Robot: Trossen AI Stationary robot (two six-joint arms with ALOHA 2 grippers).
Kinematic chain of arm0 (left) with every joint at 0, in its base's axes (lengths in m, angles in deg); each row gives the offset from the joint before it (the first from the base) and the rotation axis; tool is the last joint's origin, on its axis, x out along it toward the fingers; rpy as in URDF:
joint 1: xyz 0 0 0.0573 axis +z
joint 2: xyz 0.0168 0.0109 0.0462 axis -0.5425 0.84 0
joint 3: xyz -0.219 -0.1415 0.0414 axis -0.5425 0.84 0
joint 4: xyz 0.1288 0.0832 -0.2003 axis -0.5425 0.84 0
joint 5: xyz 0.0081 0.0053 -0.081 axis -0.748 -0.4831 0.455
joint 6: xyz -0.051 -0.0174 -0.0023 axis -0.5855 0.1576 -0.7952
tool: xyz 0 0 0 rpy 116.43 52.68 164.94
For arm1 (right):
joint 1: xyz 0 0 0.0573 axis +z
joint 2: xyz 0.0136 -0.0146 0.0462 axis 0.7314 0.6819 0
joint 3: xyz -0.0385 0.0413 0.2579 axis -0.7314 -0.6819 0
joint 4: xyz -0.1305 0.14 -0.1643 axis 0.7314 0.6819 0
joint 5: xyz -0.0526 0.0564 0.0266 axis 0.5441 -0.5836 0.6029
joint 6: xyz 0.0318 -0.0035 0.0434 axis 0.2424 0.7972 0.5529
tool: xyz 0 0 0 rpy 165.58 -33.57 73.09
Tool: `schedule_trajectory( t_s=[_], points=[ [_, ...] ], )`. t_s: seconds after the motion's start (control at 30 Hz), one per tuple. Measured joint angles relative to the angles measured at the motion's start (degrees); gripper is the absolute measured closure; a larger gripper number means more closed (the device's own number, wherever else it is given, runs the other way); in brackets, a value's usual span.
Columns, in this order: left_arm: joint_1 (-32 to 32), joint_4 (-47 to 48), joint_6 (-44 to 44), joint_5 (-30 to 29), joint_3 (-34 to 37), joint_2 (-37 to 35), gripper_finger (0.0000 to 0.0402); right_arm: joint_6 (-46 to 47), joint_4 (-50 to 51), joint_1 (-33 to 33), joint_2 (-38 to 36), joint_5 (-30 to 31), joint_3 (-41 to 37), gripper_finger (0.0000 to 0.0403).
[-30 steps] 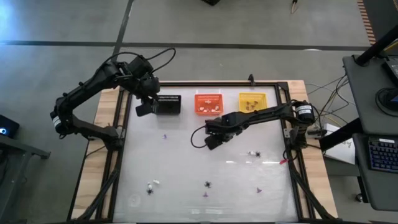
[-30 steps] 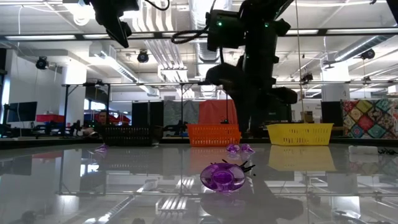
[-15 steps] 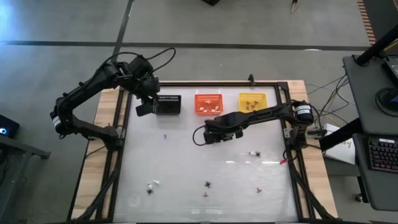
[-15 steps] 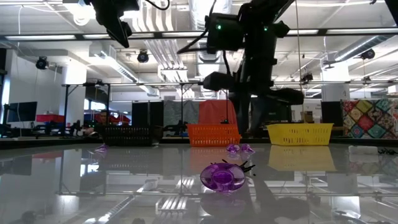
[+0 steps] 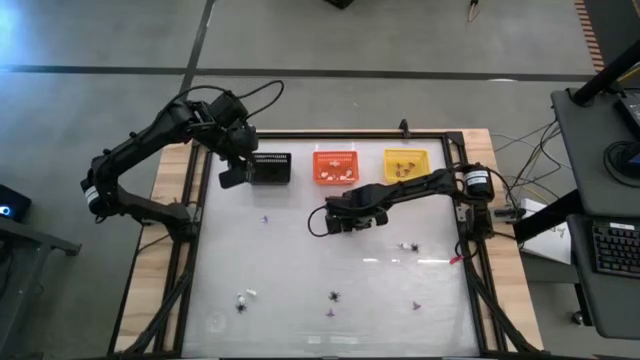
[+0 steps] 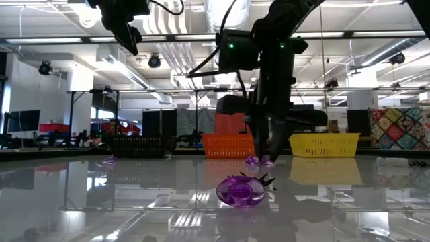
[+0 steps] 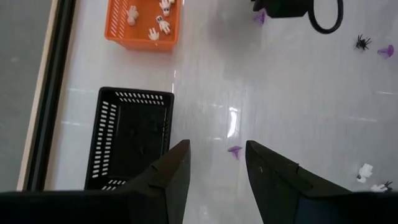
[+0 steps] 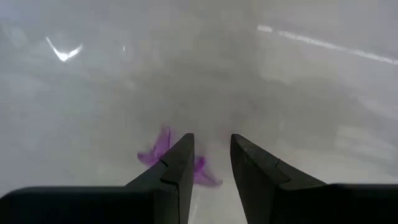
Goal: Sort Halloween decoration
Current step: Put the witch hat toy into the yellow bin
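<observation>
Since the earlier frame, the right gripper (image 5: 343, 222) has turned a little and come down low over a purple trinket (image 8: 163, 151), and its fingers have narrowed a little. In the right wrist view the two dark fingers stand apart, with the purple piece just beside one of them and partly behind it, not yet clamped; the gripper is unclenched and holds nothing that I can see. I judge it is placed so to bracket this small piece before closing.

The left gripper (image 5: 236, 172) hangs high at the near-left edge of the black basket (image 5: 271, 166), with its fingers (image 7: 171, 174) spread and empty. It looks to be waiting there, above the basket that looks empty inside.

The three baskets stand in a row at the far edge: the black one on the left, the orange basket (image 5: 336, 165) in the middle with white bits, and the yellow basket (image 5: 406, 163) on the right with brownish pieces. So each kind has its own basket.

Other decorations are unsorted on the glossy table (image 5: 300, 270): a small purple piece (image 5: 266, 219) left of centre, a black spider (image 5: 409, 246) on the right, and a white bit (image 5: 247, 295), another black spider (image 5: 334, 296) and purple pieces (image 5: 416, 305) along the near side.
</observation>
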Motion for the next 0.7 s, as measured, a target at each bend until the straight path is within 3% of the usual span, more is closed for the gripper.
schedule_trajectory(
  t_s=[0.2, 0.47, 0.7],
  points=[
    [-0.01, -0.03, 0.76, 0.0, 1.81, 0.0, 0.0264, 0.49, 0.11, 0.84, -0.02, -3.3, 0.0, 0.0307],
    [-0.01, -0.59, 1.25, 0.0, 2.3, 0.0, 0.0264, 0.86, 0.11, 1.89, -0.07, -3.28, 0.0, 0.0309],
    [-0.02, -0.94, 1.41, 0.02, 2.3, 0.0, 0.0264, -1.47, 0.1, 2.05, 0.14, -3.18, 0.0, 0.0359]
  ],
)
